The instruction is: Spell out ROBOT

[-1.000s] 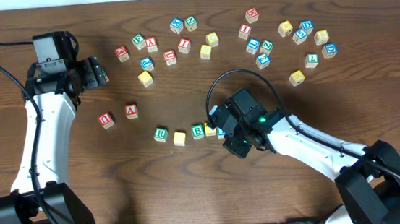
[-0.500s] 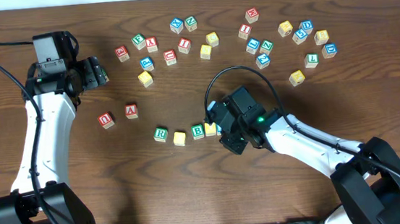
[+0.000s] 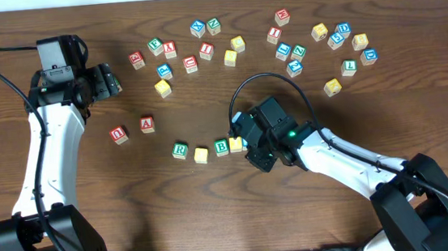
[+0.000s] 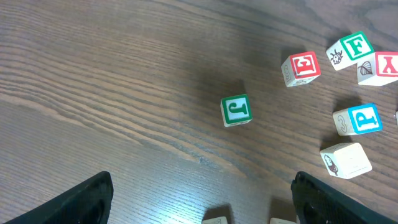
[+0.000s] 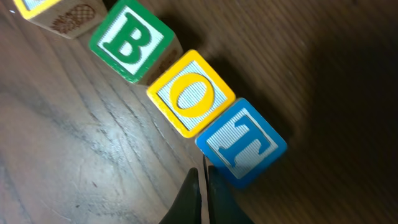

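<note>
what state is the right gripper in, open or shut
Shut. The right gripper shows in its wrist view with fingertips pressed together, nothing between them, close to the blue T cube.

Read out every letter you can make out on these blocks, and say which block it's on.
"R": first green-framed cube, row's left end.
"B": second green-framed cube.
"O": yellow-framed cube.
"T": blue-framed cube.
"A": red-framed cube.
"J": lone green cube.
"E": red cube.
"F": green cube.
"P": blue cube.
Far cubes in the overhead view: too small to read.
</note>
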{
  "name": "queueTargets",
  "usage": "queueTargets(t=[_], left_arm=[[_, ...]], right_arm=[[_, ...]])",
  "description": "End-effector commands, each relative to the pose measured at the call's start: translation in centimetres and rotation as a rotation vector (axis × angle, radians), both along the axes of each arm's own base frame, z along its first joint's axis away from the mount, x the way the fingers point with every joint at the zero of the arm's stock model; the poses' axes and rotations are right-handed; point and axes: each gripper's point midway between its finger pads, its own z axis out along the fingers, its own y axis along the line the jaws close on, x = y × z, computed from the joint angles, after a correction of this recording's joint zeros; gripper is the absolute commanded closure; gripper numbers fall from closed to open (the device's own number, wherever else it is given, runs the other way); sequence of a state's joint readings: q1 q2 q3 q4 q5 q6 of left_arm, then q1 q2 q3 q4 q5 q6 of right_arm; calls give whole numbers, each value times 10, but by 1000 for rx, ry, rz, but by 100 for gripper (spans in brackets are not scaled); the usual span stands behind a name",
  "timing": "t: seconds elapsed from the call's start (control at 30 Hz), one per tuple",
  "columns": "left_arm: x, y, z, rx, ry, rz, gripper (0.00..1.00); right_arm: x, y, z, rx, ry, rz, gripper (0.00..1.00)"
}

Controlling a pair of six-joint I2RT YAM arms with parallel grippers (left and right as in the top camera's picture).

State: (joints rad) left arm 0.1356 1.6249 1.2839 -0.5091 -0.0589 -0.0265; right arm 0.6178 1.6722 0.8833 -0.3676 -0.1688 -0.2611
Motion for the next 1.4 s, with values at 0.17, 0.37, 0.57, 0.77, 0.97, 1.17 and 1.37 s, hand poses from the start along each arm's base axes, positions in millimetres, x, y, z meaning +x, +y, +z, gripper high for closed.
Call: queueTargets(t=[0.17,0.37,0.57,0.77,0.97,1.17,1.37], left_arm=[[-2,3,8,8,-18,13,10],[-2,3,8,8,-19,13,10],[-2,3,8,7,-18,12,10],[-2,3,8,7,-18,12,10],[-2,3,8,7,-18,12,9],[-2,3,8,8,-19,12,10],[-2,3,8,8,-19,12,10]], right_arm=[[17,-3,47,7,-146,-11,99],[14,-11,23,-48,-96,-22,99],[31,-20,0,-84,-96,-65,99],[40,-29,-1,-68,-91,-99,99],[40,-28,-1,-66,-94,-97,99],[40,-18,3,-21,-104,-48,99],[37,-15,2,-17,-105,6,99]])
